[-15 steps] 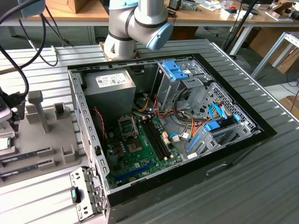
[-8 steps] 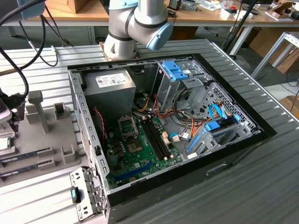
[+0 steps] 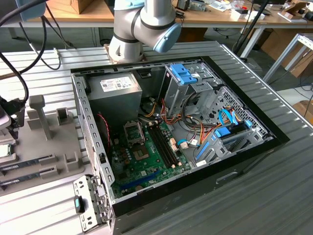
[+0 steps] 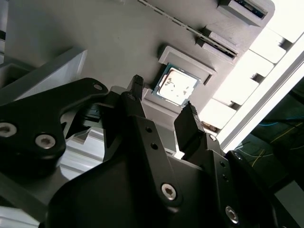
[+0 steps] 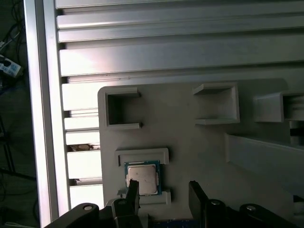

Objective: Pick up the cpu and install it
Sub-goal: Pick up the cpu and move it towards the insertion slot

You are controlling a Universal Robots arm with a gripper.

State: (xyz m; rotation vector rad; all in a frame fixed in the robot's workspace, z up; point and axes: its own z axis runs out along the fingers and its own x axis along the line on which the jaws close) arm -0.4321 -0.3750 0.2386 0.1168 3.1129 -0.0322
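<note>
The end effector (image 4: pixel 163 97) hangs partly open over the cpu (image 4: pixel 176 85), holding nothing. Its two black, blocky fingers (image 4: pixel 190 121) stand apart, one to each side of the chip. The cpu (image 5: pixel 142 178) is a flat square with a pale, shiny metal top. It lies in a shallow recess of a matte grey tray (image 5: pixel 199 147), with low lips along two sides. The tray is bare beside the recess, and its walled pockets (image 5: pixel 216 104) stand well apart. The table (image 5: pixel 166 42) is ribbed aluminium.
</note>
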